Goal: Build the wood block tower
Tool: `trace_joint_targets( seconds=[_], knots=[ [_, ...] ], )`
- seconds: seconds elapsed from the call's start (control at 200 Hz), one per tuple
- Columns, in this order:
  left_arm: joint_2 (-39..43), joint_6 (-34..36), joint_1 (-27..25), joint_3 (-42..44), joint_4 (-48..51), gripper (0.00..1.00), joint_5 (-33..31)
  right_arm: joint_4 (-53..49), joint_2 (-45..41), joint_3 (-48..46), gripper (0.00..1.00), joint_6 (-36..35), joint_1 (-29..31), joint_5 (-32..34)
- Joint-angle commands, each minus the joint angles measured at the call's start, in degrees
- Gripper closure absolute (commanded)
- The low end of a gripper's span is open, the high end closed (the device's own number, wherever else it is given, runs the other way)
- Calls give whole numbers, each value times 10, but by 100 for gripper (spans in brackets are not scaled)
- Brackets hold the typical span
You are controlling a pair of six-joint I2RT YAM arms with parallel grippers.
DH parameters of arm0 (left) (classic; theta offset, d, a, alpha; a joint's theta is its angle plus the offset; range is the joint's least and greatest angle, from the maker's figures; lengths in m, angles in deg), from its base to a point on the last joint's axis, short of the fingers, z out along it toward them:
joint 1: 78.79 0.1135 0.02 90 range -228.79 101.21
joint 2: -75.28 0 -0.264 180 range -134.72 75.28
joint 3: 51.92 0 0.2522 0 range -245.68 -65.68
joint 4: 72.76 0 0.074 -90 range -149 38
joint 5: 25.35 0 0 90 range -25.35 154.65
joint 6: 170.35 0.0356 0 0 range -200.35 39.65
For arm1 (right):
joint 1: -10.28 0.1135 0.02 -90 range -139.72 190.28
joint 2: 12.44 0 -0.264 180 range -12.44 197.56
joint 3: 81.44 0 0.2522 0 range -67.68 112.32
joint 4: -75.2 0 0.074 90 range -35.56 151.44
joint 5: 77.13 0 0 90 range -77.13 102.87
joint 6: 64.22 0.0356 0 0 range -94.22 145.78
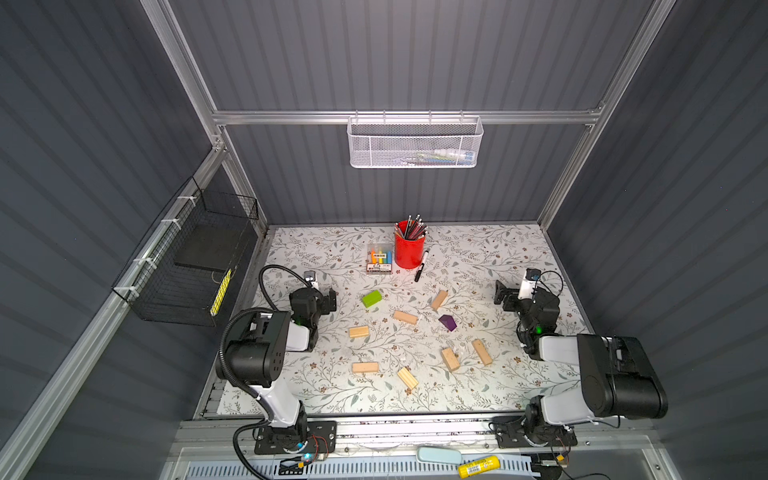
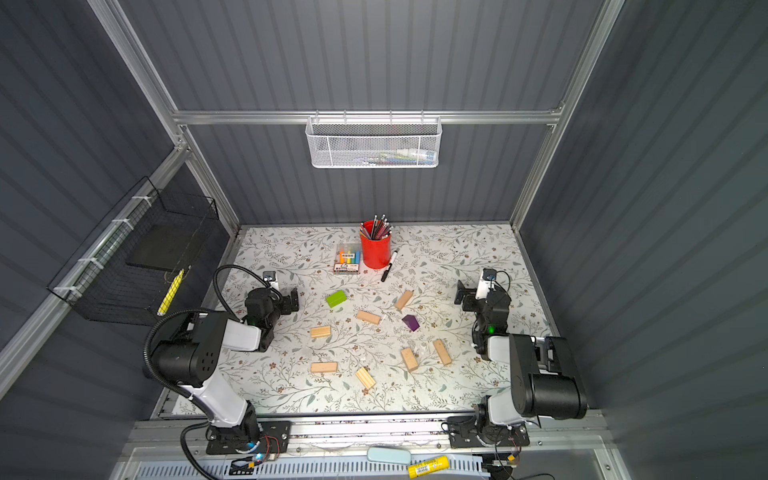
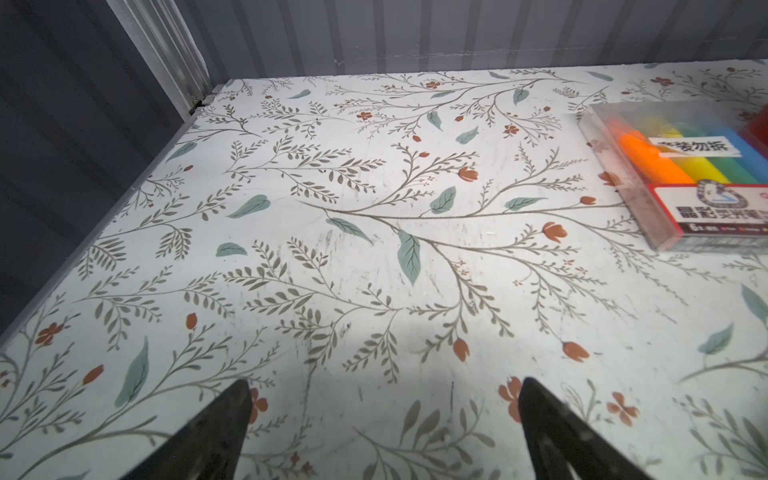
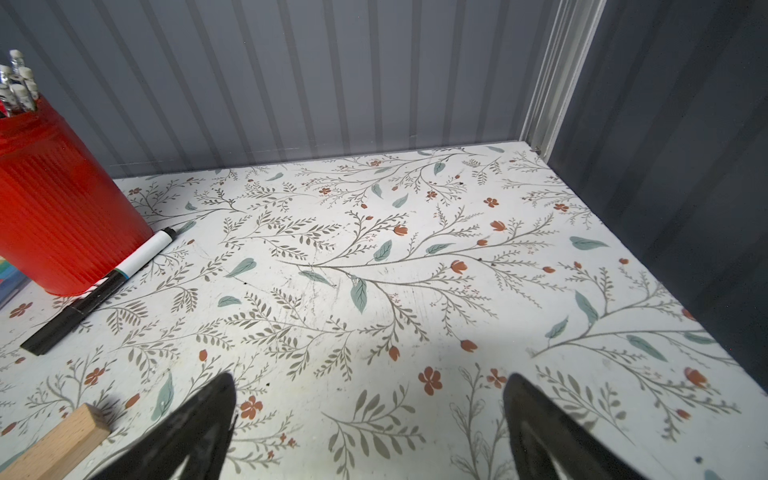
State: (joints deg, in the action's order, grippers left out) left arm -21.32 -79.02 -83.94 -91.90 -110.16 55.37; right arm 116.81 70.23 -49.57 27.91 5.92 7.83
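Jaws on both arms gape empty in both top views; the wood blocks (image 1: 405, 317) lie scattered on the counter (image 1: 478, 257), none stacked. Left wrist: bare counter between parted jaws. Right wrist: a pale block (image 4: 54, 440) lies near the parted jaws; best gripped squarely across its narrow sides.

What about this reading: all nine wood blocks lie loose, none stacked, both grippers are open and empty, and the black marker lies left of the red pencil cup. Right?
One slip: the black marker lies right of the red pencil cup, as both top views show. The rest holds: nine wood blocks loose, none stacked; left gripper and right gripper open and empty.
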Motion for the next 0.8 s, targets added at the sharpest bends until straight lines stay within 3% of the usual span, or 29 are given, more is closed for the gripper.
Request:
trace_joint_targets(
  seconds=[0.0,0.23,0.37,0.445,0.51,0.6,0.69,0.796],
  knots=[
    [64,10,5,14,16,0,11,-28,-49,-4,1,1,0,-5],
    [210,-14,5,6,147,0,26,-170,-165,20,1,30,0,0],
    [278,-56,5,-19,230,0,58,-289,-237,57,1,127,0,22],
    [303,-110,5,-28,251,0,64,-405,-269,91,1,212,-2,68],
    [320,-175,5,-45,300,0,43,-452,-288,103,1,202,-2,60],
    [331,-258,5,-66,366,0,3,-466,-308,88,1,247,-4,68],
    [336,-303,5,-65,388,0,-2,-510,-322,97,1,276,-7,40],
    [331,-331,5,-101,461,0,47,-567,-311,129,1,291,-7,-12]
  ],
)
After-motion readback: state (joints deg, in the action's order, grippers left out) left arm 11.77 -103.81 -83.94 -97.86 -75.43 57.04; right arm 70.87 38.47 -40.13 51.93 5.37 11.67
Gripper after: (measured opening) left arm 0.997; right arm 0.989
